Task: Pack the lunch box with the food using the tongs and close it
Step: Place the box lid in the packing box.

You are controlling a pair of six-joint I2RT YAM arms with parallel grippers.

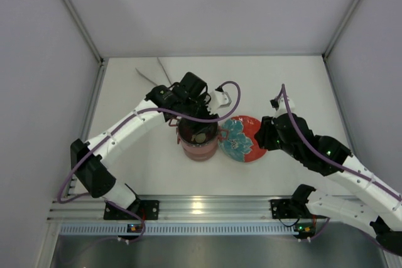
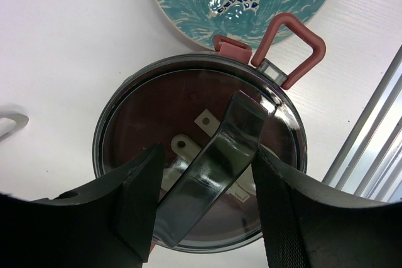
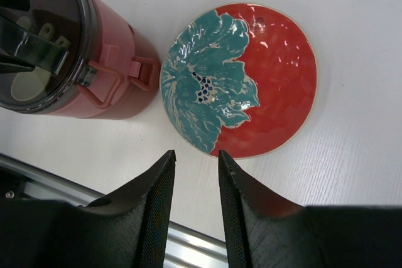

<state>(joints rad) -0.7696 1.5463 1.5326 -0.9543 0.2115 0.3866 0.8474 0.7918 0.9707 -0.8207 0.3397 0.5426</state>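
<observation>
left wrist, unlike top external, shows gripper (image 2: 205, 166) flanking the lid handle (image 2: 221, 149).

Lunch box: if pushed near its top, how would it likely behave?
Probably rigid: the lunch box looks hard-walled. It looks tall for its base, so a high push may tip it. Its side clasp looks hinged and may swing.

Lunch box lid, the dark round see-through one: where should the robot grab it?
Grab the dark arched strap handle standing up across the dark round see-through lid on the pink lunch box. Come straight down from above, one gripper finger on each side of it: the arch is narrow and raised, while the lid's rim is wide and low.
</observation>
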